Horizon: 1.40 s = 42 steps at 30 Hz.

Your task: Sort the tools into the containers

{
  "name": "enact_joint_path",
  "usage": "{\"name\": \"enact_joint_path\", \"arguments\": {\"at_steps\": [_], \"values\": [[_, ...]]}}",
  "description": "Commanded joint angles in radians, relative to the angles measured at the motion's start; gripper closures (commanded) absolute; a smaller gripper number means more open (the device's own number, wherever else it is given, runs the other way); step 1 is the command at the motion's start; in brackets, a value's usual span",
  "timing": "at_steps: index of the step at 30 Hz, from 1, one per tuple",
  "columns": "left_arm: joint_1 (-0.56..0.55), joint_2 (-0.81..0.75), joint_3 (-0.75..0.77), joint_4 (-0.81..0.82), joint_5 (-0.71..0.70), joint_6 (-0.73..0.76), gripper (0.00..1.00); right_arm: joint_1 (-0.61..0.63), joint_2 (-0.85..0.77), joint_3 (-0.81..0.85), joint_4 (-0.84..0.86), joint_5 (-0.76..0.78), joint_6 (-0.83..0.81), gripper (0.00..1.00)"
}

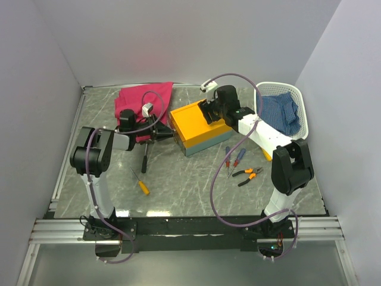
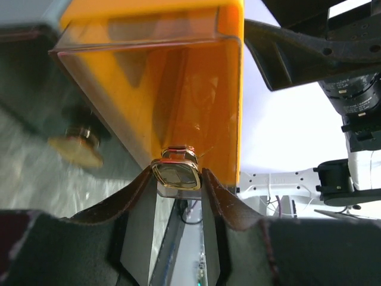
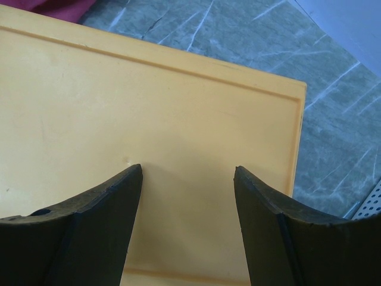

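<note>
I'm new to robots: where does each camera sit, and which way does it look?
Top: above and behind; looks down on the table and toolbox; both arms show.
Left wrist: faces the toolbox's end, knob between its own fingers.
Right wrist: looks down on the lid, between its fingers.
All share the toolbox.

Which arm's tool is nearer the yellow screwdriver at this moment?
Left. The left tool is on the knob at the toolbox end, just up-table from the yellow screwdriver. The right tool hangs over the toolbox lid, farther right.

The toolbox (image 1: 199, 125) is smooth glossy orange plastic, the basket (image 1: 306, 110) white plastic.
</note>
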<state>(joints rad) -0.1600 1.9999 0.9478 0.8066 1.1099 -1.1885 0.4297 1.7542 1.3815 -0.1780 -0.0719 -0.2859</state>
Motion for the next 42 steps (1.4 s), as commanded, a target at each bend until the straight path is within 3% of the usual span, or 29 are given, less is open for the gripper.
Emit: {"name": "enact_joint_path", "arguments": {"at_steps": [1,5,12,14,15,23,27,33,37,39,42], "values": [[0.051,-0.136,-0.007,-0.267,0.05,0.234,0.8,0.001,0.024,-0.042,-0.035,0.046,-0.039,0.3],[0.069,-0.21,-0.009,-0.567,0.042,0.522,0.8,0.0,0.024,-0.059,-0.029,0.047,-0.047,0.3],[0.146,-0.296,-0.021,-0.944,0.012,0.757,0.78,-0.002,0.031,-0.053,-0.032,0.043,-0.052,0.3],[0.157,-0.293,-0.014,-1.052,-0.021,0.821,0.71,-0.002,0.034,-0.045,-0.032,0.038,-0.05,0.3],[0.157,-0.285,-0.006,-1.078,-0.028,0.834,0.56,-0.003,0.037,-0.044,-0.032,0.037,-0.05,0.3],[0.224,-0.36,0.016,-1.144,-0.119,0.877,0.23,0.001,-0.028,-0.01,-0.017,0.041,-0.032,0.3],[0.286,-0.447,0.029,-1.262,-0.096,0.96,0.21,0.066,-0.12,0.014,-0.014,0.053,-0.042,0.3],[0.369,-0.671,0.052,-1.279,-0.08,1.051,0.19,0.299,-0.223,0.013,-0.057,0.011,-0.03,0.3],[0.44,-0.766,0.081,-1.201,-0.218,0.923,0.18,0.455,-0.216,-0.009,-0.081,-0.034,0.017,0.3],[0.467,-0.808,0.118,-1.209,-0.388,0.85,0.12,0.52,-0.199,-0.01,-0.077,-0.031,0.046,0.3],[0.517,-0.864,0.155,-1.245,-0.611,0.788,0.12,0.59,-0.15,0.022,-0.075,-0.045,0.08,0.3]]}}
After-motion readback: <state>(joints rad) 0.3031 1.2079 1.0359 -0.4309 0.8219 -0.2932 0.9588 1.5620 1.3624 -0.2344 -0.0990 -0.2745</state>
